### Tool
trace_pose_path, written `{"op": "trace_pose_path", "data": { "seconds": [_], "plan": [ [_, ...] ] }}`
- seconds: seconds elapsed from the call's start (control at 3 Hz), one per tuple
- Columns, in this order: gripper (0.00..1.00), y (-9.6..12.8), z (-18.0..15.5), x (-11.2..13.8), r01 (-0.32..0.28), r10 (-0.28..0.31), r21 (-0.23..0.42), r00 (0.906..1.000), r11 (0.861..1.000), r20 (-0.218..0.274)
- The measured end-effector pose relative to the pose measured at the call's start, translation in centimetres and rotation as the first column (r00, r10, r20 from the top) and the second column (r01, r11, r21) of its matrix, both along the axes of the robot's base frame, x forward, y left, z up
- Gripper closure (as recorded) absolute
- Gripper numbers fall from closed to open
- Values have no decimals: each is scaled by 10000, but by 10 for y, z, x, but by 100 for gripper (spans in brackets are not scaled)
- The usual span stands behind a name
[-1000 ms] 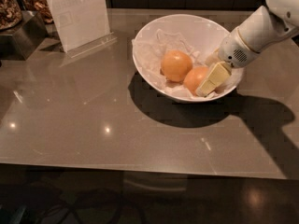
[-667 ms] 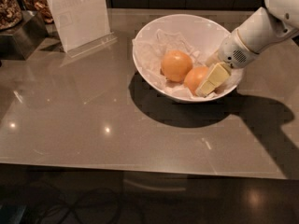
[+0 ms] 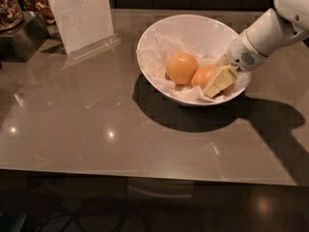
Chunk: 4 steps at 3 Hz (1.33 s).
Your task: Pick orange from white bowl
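Note:
The white bowl point(image 3: 159, 37), lined with crumpled white paper, stands on the grey table and holds two oranges. The deeper-coloured orange point(image 3: 201, 75) lies at the right of the bowl. Its twin point(image 3: 182, 67), with a paler top, lies to its left and touches it. My gripper point(image 3: 215, 80) reaches into the bowl from the right, right at the deeper orange, with a cream-coloured part across the fruit's front right side. The white arm point(image 3: 263, 35) slants up to the top right corner.
A white sign in a clear stand point(image 3: 82, 18) stands at the back left. A metal box point(image 3: 21, 35) and a jar of nuts point(image 3: 8, 6) are at the far left. The table's front edge point(image 3: 145, 175) runs across the bottom.

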<state>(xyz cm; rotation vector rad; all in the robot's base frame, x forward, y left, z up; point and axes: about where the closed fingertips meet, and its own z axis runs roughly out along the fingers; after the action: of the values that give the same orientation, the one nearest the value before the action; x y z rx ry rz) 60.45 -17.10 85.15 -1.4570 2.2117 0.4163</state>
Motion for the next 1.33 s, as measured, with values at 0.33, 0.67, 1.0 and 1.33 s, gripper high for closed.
{"op": "trace_pose_path", "data": {
  "seconds": [0.33,0.67,1.0,1.33],
  "plan": [
    [81,-1,0,0,55,-55,28,10000,10000,8],
    [100,0,8,-4,19,-21,147,9999,9999,168],
    [100,7,31,-15,-352,323,442,9974,9984,637],
    [100,16,55,-28,-856,769,801,9914,9931,1062]
  ]
}}
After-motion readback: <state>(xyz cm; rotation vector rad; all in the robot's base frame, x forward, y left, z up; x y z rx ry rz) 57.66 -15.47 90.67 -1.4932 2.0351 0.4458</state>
